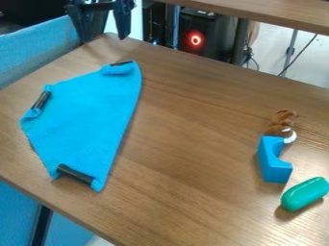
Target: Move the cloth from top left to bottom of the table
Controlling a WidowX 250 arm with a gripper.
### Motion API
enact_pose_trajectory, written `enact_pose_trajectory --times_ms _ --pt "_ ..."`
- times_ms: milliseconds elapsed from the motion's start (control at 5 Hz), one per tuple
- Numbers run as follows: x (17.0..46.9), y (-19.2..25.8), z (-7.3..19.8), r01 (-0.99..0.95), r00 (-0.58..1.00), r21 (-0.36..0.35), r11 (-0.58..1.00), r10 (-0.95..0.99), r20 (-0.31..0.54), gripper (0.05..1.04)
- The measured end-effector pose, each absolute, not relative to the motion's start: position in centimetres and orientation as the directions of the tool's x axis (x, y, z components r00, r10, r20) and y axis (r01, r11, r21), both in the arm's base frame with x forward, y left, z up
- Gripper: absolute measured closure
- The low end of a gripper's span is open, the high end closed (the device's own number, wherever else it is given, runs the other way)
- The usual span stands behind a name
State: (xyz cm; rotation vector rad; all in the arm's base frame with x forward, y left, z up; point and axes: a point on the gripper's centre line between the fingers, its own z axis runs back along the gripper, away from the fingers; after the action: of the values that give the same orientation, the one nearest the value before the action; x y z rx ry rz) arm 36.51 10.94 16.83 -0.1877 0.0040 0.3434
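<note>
The black gripper (105,36) hangs at the top left, over the table's far corner, with its two fingers spread apart and nothing between them. Below it and apart from it, the blue cloth (87,120) lies spread over the left part of the wooden table (186,144). Black strips show at several of its edges: upper right, left and bottom, where the cloth is curled.
On the table's right side, a brown and white toy (281,123) touches or nearly touches a blue arch-shaped block (272,166). A green rounded object (304,194) lies near the right edge. A wooden shelf (270,13) crosses the top right, behind the table.
</note>
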Motion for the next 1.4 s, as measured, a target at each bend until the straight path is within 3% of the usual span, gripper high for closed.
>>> enact_pose_trajectory --times_ms 400,800,1400 --pt "36.3 11.5 13.3 -0.338 0.941 -0.144 0.930 0.329 -0.084 0.083" --pt "36.4 13.7 11.3 -0.343 0.939 -0.062 0.937 0.344 -0.008 0.083" --pt "35.3 13.7 5.4 -0.276 0.959 -0.045 0.960 0.278 0.055 0.083"
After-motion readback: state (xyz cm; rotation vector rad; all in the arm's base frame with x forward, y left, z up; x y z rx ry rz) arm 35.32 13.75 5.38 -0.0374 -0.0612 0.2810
